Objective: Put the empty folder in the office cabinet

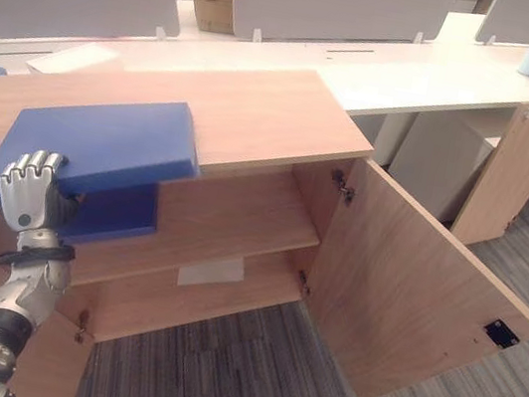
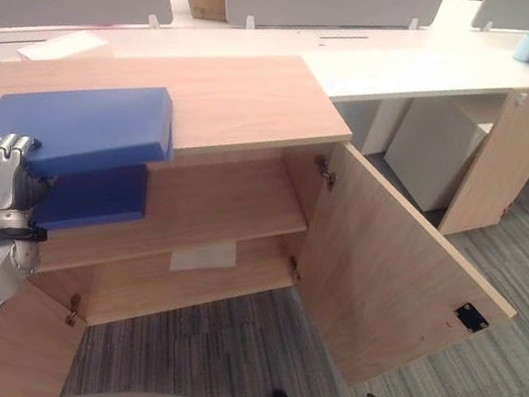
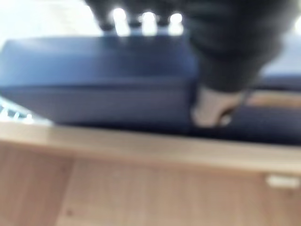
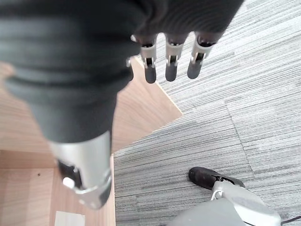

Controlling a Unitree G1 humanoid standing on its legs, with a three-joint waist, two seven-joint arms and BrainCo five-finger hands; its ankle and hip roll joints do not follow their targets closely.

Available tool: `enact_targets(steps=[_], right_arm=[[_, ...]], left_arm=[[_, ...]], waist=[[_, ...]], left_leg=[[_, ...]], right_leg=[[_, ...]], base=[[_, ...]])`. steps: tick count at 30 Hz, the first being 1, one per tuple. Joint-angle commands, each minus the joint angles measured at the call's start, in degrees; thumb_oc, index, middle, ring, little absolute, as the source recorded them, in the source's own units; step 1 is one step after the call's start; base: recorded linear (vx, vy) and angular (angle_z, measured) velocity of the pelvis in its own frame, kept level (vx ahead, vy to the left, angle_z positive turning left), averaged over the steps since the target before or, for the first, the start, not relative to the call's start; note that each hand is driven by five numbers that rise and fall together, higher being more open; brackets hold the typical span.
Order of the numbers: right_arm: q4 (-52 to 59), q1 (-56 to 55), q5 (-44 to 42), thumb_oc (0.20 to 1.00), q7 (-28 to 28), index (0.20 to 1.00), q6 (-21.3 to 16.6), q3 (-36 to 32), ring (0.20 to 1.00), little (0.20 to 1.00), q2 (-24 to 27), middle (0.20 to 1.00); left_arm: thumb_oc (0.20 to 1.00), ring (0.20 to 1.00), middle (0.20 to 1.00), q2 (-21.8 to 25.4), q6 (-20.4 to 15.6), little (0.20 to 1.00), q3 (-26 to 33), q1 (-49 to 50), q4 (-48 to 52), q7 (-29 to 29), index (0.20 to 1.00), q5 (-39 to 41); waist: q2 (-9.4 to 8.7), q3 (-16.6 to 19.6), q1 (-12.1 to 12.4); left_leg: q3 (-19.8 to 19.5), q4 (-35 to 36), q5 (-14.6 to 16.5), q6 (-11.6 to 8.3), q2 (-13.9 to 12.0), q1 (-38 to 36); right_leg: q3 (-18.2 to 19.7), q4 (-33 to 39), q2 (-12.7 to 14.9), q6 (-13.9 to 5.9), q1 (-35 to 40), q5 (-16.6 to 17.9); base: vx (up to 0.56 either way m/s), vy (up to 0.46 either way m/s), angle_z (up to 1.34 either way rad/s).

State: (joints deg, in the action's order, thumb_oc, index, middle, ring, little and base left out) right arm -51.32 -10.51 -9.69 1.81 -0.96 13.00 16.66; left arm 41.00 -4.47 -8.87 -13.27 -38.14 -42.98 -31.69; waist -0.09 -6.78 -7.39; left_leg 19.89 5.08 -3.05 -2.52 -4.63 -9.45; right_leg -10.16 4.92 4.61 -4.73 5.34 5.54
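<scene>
I have the left hand (image 1: 32, 190) clamped on the near edge of the blue folder (image 1: 101, 148), fingers curled over its top face and the thumb tucked beneath, as the left wrist view confirms. The folder sits partly on the cabinet top (image 1: 249, 105) and overhangs the front edge, above a second blue folder lying in the upper compartment, so it is at the cabinet but not yet inside. The cabinet door (image 1: 402, 281) stands swung wide to the right, leaving both compartments open; a pale sheet of paper (image 1: 212, 272) lies on the bottom level, while the middle shelf (image 1: 230, 223) holds the second folder and looks closest to my grip. My judgement is that the step in hand is to draw the folder off the top and feed it onto that shelf. To do that cleanly I would pull it toward me until it clears the top's front lip, lower it while keeping it level so it does not catch on the second folder, then slide it in flat and deep before letting go. The grip is near one corner, so the far end may sag or swing; slow wrist motion should help. The right hand (image 4: 170, 61) hangs low beside the open door over the carpet (image 4: 225, 122), fingers loosely straight and holding nothing, clear of the work.
</scene>
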Motion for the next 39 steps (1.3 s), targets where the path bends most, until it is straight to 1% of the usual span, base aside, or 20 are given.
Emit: enact_targets(steps=[1, 4, 7, 10, 12, 13, 14, 15, 16, 19, 20, 22, 27, 31, 33, 34, 36, 37, 38, 39], right_arm=[[2.46, 3.9, -1.6, 1.0, 0.32, 1.0, -2.96, -0.9, 1.0, 1.0, 2.54, 1.0], [5.76, 4.08, -2.07, 1.0, -0.35, 1.0, -2.77, -0.79, 1.0, 1.0, 2.8, 1.0], [8.48, 4.12, -2.59, 1.0, -0.95, 1.0, -2.6, -0.3, 1.0, 1.0, 3.04, 1.0], [12.53, 4.54, -2.89, 1.0, -1.48, 1.0, -2.14, 0.7, 1.0, 1.0, 3.17, 1.0], [13.12, 4.68, -3.03, 1.0, -1.52, 1.0, -2.13, 0.94, 1.0, 1.0, 3.13, 1.0], [13.83, 4.83, -2.75, 1.0, -2.26, 1.0, -2.75, 0.98, 1.0, 1.0, 3.13, 1.0], [13.83, 4.83, -2.75, 1.0, -2.26, 1.0, -2.75, 0.98, 1.0, 1.0, 3.13, 1.0], [14.56, 4.81, -2.45, 1.0, -2.25, 1.0, -2.82, 1.02, 1.0, 1.0, 2.92, 1.0], [15.91, 4.88, -2.73, 1.0, -2.62, 1.0, -2.46, 0.92, 1.0, 1.0, 2.81, 1.0], [18.86, 5.03, -1.95, 1.0, -3.96, 1.0, -2.19, 0.93, 1.0, 1.0, 2.23, 1.0], [19.24, 5.07, -1.91, 1.0, -4.11, 1.0, -2.1, 0.93, 1.0, 1.0, 2.12, 1.0], [21.33, 5.11, -0.71, 1.0, -4.65, 1.0, -2.01, 1.11, 1.0, 1.0, 1.28, 1.0], [25.26, 4.87, 0.66, 1.0, -5.74, 1.0, -1.08, 0.98, 1.0, 1.0, 0.53, 1.0], [27.47, 5.15, 0.5, 1.0, -7.06, 1.0, -0.9, 0.76, 1.0, 1.0, 0.67, 1.0], [28.75, 5.18, 0.49, 1.0, -7.93, 1.0, -1.25, 0.7, 1.0, 1.0, 0.92, 1.0], [30.1, 5.32, 0.32, 1.0, -8.57, 1.0, -1.46, 0.61, 1.0, 1.0, 1.13, 1.0], [30.63, 5.34, 0.29, 1.0, -8.59, 1.0, -1.38, 0.66, 1.0, 1.0, 1.23, 1.0], [31.62, 5.34, -0.02, 1.0, -8.81, 1.0, -1.27, 0.62, 1.0, 1.0, 1.48, 1.0], [34.11, 5.62, -0.9, 1.0, -9.6, 1.0, -2.23, 0.55, 1.0, 1.0, 2.16, 1.0], [34.25, 5.64, -0.98, 1.0, -9.59, 1.0, -2.26, 0.58, 1.0, 1.0, 2.22, 1.0]], left_arm=[[0.2, 0.2, 0.2, 3.81, -2.05, 0.2, -0.7, -5.83, -1.47, 4.47, 0.2, 5.19], [0.2, 0.2, 0.2, 4.03, -3.05, 0.2, 0.03, -4.23, 2.9, 6.36, 0.2, 9.78], [0.2, 0.2, 0.2, 4.7, -4.88, 0.2, 1.3, -2.84, 6.49, 6.34, 0.2, 11.8], [0.2, 0.2, 0.2, 5.03, -7.48, 0.2, 4.29, -1.25, 14.28, 8.32, 0.2, 15.31], [0.2, 0.2, 0.2, 4.97, -9.03, 0.2, 5.23, -0.77, 16.29, 9.43, 0.2, 17.24], [0.2, 0.2, 0.2, 4.75, -10.78, 0.2, 6.75, -0.21, 19.56, 13.28, 0.2, 20.56], [0.2, 0.2, 0.2, 4.75, -10.78, 0.2, 6.75, -0.21, 19.56, 13.28, 0.2, 20.56], [0.2, 0.2, 0.2, 4.39, -11.36, 0.2, 7.28, 0.16, 21.47, 15.16, 0.2, 22.85], [0.2, 0.2, 0.2, 4.09, -10.6, 0.2, 8.4, 0.8, 25.21, 18.35, 0.2, 25.66], [0.2, 0.2, 0.2, 2.48, -11.16, 0.2, 10.36, 3.17, 31.71, 25.0, 0.2, 32.38], [0.2, 0.2, 0.2, 2.15, -11.18, 0.2, 10.62, 3.55, 32.56, 25.86, 0.2, 33.35], [0.2, 0.2, 0.2, -0.08, -11.57, 0.2, 11.97, 6.07, 36.94, 31.24, 0.2, 37.51], [0.2, 0.2, 0.2, -3.76, -11.98, 0.2, 13.64, 11.24, 44.03, 41.01, 0.2, 46.15], [0.2, 0.2, 0.2, -6.42, -12.72, 0.2, 14.13, 14.5, 47.7, 49.84, 0.2, 57.65], [0.2, 0.2, 0.2, -8.03, -12.78, 0.2, 14.09, 16.05, 49.4, 55.04, 0.2, 62.73], [0.2, 0.2, 0.2, -9.13, -12.4, 0.2, 13.87, 16.98, 50.41, 58.98, 0.2, 66.36], [0.2, 0.2, 0.2, -9.47, -12.53, 0.2, 13.82, 17.36, 50.58, 59.86, 0.2, 66.75], [0.2, 0.2, 0.2, -9.93, -12.83, 0.2, 13.81, 18.04, 50.9, 61.61, 0.2, 67.73], [0.2, 0.2, 0.2, -11.41, -12.74, 0.2, 13.32, 19.69, 51.39, 65.48, 0.2, 72.1], [0.2, 0.2, 0.2, -11.5, -12.79, 0.2, 13.28, 19.75, 51.32, 65.6, 0.2, 72.33]], waist=[[0.24, -2.79, -1.3], [0.28, -2.78, -0.82], [0.21, -2.72, -0.34], [0.0, -2.67, 0.69], [-0.08, -2.59, 0.98], [-0.11, -2.44, 1.51], [-0.11, -2.44, 1.51], [-0.1, -2.38, 1.72], [-0.13, -2.27, 2.11], [-0.13, -2.02, 3.15], [-0.12, -2.01, 3.29], [-0.12, -1.98, 4.13], [-0.2, -1.97, 5.51], [-0.3, -2.06, 6.63], [-0.37, -2.13, 7.15], [-0.44, -2.14, 7.4], [-0.47, -2.12, 7.51], [-0.51, -2.1, 7.64], [-0.65, -2.14, 7.95], [-0.64, -2.12, 7.96]], left_leg=[[-0.1, -0.08, 6.38, 3.17, 3.23, -2.57], [-0.44, -0.08, 6.3, 3.07, 3.19, -2.51], [-0.84, -0.08, 6.28, 3.02, 3.15, -2.46], [-1.83, -0.08, 6.11, 2.73, 3.04, -2.33], [-2.11, -0.08, 6.07, 2.63, 3.0, -2.29], [-2.5, -0.08, 5.94, 2.49, 2.93, -2.2], [-2.5, -0.08, 5.94, 2.49, 2.93, -2.2], [-2.72, -0.08, 5.9, 2.41, 2.93, -2.18], [-2.98, -0.08, 5.84, 2.35, 2.9, -2.16], [-3.6, -0.08, 5.67, 2.21, 2.87, -2.09], [-3.68, -0.08, 5.65, 2.19, 2.87, -2.09], [-4.15, -0.08, 5.48, 2.15, 2.9, -1.98], [-5.05, -0.08, 5.04, 2.15, 3.0, -1.35], [-5.81, -0.08, 4.72, 2.04, 3.08, -0.84], [-6.17, -0.08, 4.57, 1.98, 3.09, -0.7], [-6.41, -0.08, 4.45, 1.89, 3.08, -0.6], [-6.46, -0.08, 4.4, 1.87, 3.09, -0.57], [-6.52, -0.08, 4.33, 1.85, 3.1, -0.52], [-6.64, -0.08, 4.12, 1.7, 3.09, -0.46], [-6.65, -0.08, 4.12, 1.7, 3.09, -0.45]], right_leg=[[1.74, -1.31, 1.91, -5.03, 1.66, -1.29], [1.23, -1.15, 1.98, -4.97, 1.9, -1.37], [0.81, -1.0, 2.01, -4.87, 2.15, -1.47], [-0.05, -0.79, 2.05, -4.67, 2.79, -1.73], [-0.38, -0.7, 2.07, -4.62, 3.01, -1.81], [-0.82, -0.61, 2.09, -4.56, 3.29, -1.93], [-0.82, -0.61, 2.09, -4.56, 3.29, -1.93], [-1.04, -0.55, 2.11, -4.54, 3.46, -1.99], [-1.46, -0.45, 2.16, -4.52, 3.72, -2.07], [-2.41, -0.25, 2.42, -4.58, 4.13, -2.11], [-2.54, -0.22, 2.45, -4.58, 4.19, -2.12], [-3.22, -0.15, 2.59, -4.55, 4.48, -2.19], [-4.06, -0.06, 2.59, -4.27, 4.58, -2.27], [-4.65, 0.07, 2.53, -4.07, 4.7, -2.3], [-5.11, 0.08, 2.55, -3.98, 4.83, -2.31], [-5.39, 0.08, 2.6, -3.97, 4.84, -2.22], [-5.47, 0.08, 2.61, -3.97, 4.85, -2.21], [-5.62, 0.08, 2.62, -3.95, 4.85, -2.18], [-5.9, 0.08, 2.67, -3.88, 4.91, -2.04], [-5.91, 0.08, 2.67, -3.87, 4.91, -2.04]], base=[[-0.04, -0.012, 0.0], [-0.04, -0.015, 0.01], [-0.04, -0.021, 0.04], [-0.05, -0.031, 0.09], [-0.03, -0.029, 0.13], [-0.03, -0.027, 0.1], [-0.04, -0.029, 0.1], [-0.04, -0.024, 0.11], [-0.05, -0.036, 0.14], [-0.04, -0.035, 0.13], [-0.04, -0.027, 0.08], [-0.04, -0.026, 0.02], [-0.04, -0.015, 0.07], [-0.03, -0.01, 0.12], [-0.02, -0.008, 0.08], [-0.02, -0.008, 0.07], [-0.01, -0.004, 0.05], [-0.01, -0.002, 0.11], [-0.01, -0.001, 0.13], [0.0, 0.002, 0.1]])
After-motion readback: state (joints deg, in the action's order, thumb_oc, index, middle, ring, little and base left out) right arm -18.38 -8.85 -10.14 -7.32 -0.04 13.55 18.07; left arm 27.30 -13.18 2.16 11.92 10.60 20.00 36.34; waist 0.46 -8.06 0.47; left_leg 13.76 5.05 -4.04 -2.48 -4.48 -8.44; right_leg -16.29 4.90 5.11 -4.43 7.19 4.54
